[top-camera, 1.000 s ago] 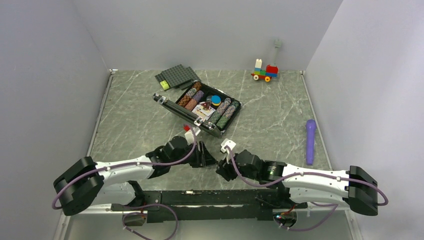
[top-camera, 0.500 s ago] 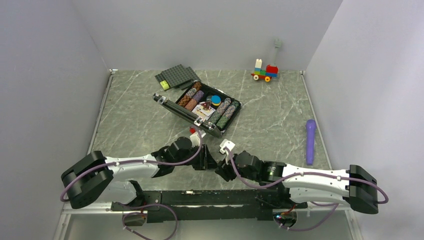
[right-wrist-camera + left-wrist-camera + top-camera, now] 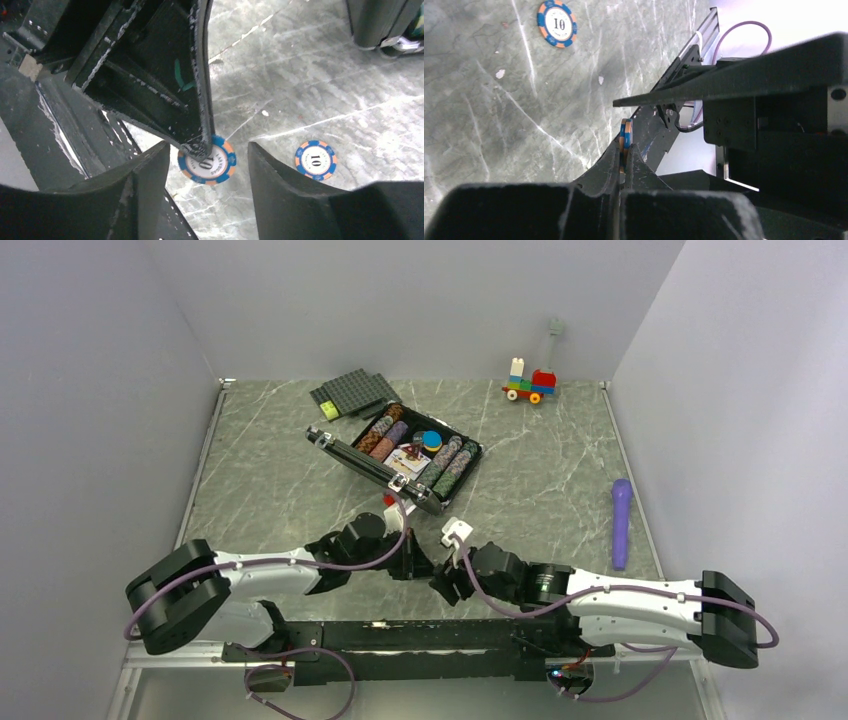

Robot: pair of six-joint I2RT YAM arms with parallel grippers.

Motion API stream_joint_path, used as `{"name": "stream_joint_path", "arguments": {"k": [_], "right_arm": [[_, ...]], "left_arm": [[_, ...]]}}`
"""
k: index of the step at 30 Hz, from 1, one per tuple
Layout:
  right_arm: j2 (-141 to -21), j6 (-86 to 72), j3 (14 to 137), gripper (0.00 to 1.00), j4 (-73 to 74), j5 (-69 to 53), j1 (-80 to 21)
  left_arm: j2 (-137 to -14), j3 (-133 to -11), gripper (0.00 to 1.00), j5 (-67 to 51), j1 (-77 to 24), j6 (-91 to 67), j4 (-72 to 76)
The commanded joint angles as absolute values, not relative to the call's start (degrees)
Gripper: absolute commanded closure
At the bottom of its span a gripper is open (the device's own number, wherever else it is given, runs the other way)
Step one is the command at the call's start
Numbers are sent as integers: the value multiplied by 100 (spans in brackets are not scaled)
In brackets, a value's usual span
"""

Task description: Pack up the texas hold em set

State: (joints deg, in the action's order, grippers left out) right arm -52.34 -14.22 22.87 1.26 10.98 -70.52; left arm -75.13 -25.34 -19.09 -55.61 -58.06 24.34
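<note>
Open black silver-trimmed briefcase holds ridged multicoloured chip rows. The left gripper pinches a round blue-orange chip edgewise. The right gripper has its jaws apart, empty.

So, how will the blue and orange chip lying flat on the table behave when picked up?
The flat chip lies flush on the smooth table, so it will probably slide before lifting. It seems stiff and light: the left fingers pinch a second chip without bending it. Set on edge, it may roll.
</note>
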Motion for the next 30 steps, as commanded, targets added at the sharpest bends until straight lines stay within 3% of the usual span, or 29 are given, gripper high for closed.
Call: {"name": "stream_joint_path", "arguments": {"k": [1,4,7,18,30], "right_arm": [[-4764,-1671,2483,27,-135,1257,-7062],[-4457,-1792,2512,13,-25,1069,-7010],[-4244,-1949,2608,11,212,597,-6713],[-4083,-2693,2449,31,-634,-2793,-4908],[-4180,-2980,2390,52,-1166,-3331,-4836]], "left_arm": [[-7098,-2492,100,-1912,-5643,-5454,2875],[-6830,-2528,100,-1797,-5643,-5157,2630],[-6558,-2583,100,-1762,-5643,-4790,2358],[-5465,-2344,100,-1834,-5643,-4045,2263],[-4832,-2216,100,-1758,-5636,-3868,2319]]}}
